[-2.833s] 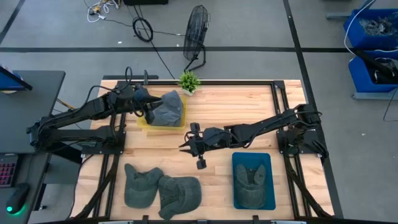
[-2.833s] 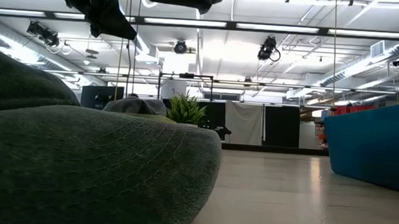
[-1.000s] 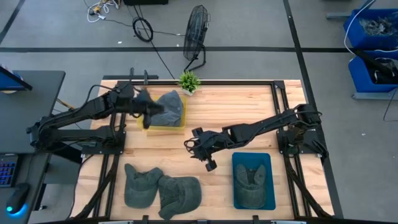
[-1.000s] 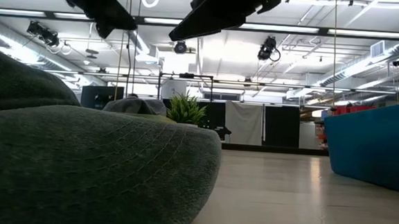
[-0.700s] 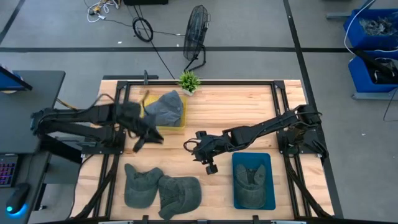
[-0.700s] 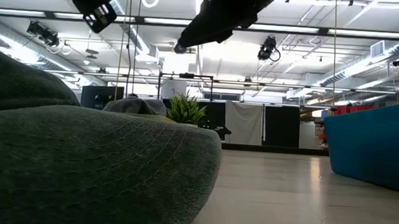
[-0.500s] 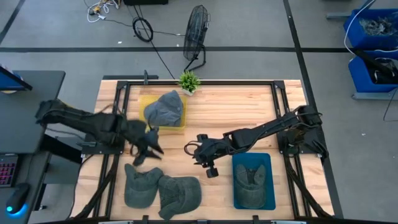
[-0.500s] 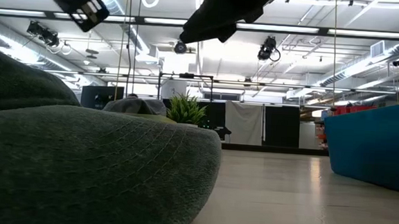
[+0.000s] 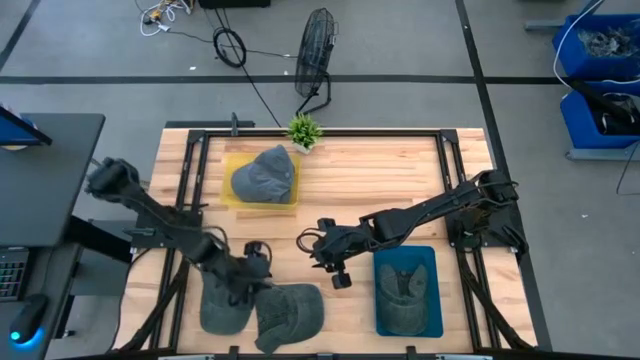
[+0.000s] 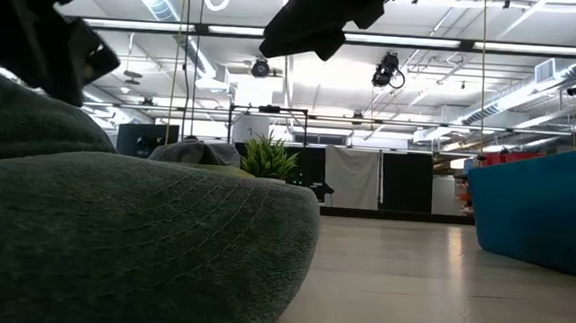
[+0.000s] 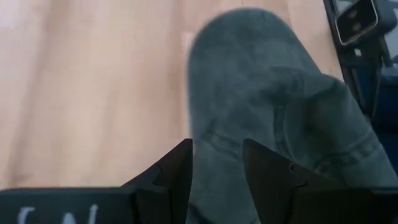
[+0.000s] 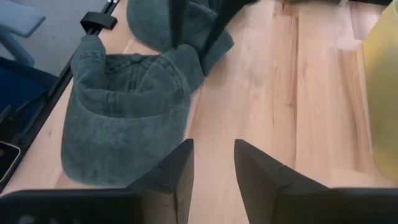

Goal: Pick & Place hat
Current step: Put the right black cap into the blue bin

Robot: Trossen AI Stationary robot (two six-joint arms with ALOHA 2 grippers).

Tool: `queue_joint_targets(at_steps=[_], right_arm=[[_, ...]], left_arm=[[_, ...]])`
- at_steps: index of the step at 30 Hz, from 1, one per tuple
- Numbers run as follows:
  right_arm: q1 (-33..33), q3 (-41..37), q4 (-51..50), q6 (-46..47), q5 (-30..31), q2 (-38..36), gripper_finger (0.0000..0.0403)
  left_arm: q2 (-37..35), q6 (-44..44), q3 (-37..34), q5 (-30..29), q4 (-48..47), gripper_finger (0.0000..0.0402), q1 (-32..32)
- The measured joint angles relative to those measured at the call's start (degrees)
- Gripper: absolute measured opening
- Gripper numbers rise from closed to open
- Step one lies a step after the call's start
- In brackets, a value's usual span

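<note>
Now our left gripper has left the yellow tray, where one grey hat lies dropped off, and has swung down over the nearer pair of hats; its fingers are spread, empty, just above the right hat. We judge the next pick is beginning. Our right gripper hangs mid-table beside the blue bin, fingers parted and empty, facing the same hat.

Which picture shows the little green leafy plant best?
The high view: the small green leafy plant stands whole at the wooden table's far edge, beside the yellow bin. The low view shows it far off, partly behind a hat. Neither wrist view shows it.
</note>
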Motion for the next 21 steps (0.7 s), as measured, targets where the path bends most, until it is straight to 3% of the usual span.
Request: queue_joint_targets(at_steps=[15,18,21], right_arm=[[0.0,0.0,0.3,3.0,0.0,0.0,0.0118],[0.0,0.0,0.3,3.0,0.0,0.0,0.0118],[0.0,0.0,0.8,2.3,0.0,0.0,0.0118]], left_arm=[[14.0,-2.0,0.0,-0.3,6.1,0.013,-4.0],[15.1,-2.0,0.1,-0.6,6.3,0.0092,-3.9],[14.7,-2.1,0.1,-0.6,6.2,0.0025,-3.4]])
